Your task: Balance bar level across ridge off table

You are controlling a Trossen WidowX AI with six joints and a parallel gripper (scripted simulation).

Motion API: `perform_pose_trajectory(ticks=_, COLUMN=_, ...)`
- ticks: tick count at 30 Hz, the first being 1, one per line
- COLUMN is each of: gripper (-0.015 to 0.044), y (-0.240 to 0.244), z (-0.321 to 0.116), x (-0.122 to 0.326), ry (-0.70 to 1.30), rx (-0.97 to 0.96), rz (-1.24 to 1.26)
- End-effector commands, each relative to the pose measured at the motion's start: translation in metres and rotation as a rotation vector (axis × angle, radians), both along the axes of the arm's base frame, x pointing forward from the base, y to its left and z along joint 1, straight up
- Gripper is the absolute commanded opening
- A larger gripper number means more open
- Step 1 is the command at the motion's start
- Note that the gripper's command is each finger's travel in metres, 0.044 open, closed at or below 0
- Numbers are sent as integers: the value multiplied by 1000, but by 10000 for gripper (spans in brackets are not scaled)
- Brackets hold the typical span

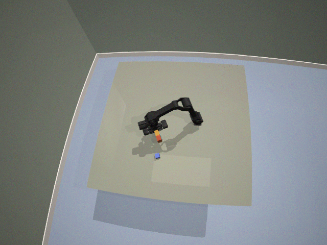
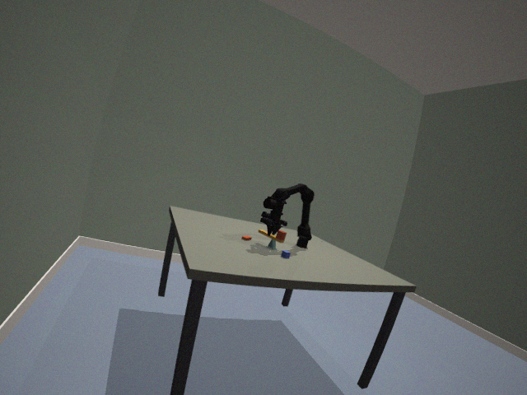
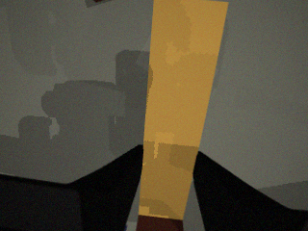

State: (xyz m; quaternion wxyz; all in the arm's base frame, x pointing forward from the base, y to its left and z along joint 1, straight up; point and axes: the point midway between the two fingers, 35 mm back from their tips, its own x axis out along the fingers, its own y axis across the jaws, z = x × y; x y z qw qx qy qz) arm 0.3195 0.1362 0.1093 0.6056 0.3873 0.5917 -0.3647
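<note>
A yellow bar [image 1: 157, 133] [image 2: 267, 233] [image 3: 185, 96] with a red block at one end is held between my fingers. My gripper [image 1: 155, 129] [image 2: 272, 228] [image 3: 168, 154] is shut on the bar and points down at the table [image 1: 211, 105] [image 2: 212, 255]. In the exterior view the bar hangs just over a small teal ridge [image 2: 271, 243], slightly tilted; I cannot tell whether it touches the ridge. The ridge is hidden under the bar in the other views. The wrist view shows the bar running away from the fingers above the grey table top.
A blue cube [image 1: 157, 155] [image 2: 285, 253] lies in front of the ridge. A flat orange-red piece [image 2: 246, 237] lies to the left of it. A paler rectangle [image 1: 182, 171] is marked on the table. The arm's base [image 1: 197, 118] [image 2: 303, 238] stands behind to the right.
</note>
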Motion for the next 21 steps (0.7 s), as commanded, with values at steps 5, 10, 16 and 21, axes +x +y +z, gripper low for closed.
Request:
perform_pose_trajectory(ticks=5, gripper=0, y=-1, z=-4, x=-1, ry=5, rx=-4, rz=-1)
perform_pose_trajectory(ticks=10, gripper=0, y=-1, z=-4, x=-1, ry=5, rx=-4, rz=-1)
perform_pose_trajectory(ticks=16, gripper=0, y=-1, z=-5, x=-1, ry=5, rx=-4, rz=-1)
perform_pose_trajectory(ticks=21, gripper=0, y=-1, z=-5, x=-1, ry=5, rx=-4, rz=-1)
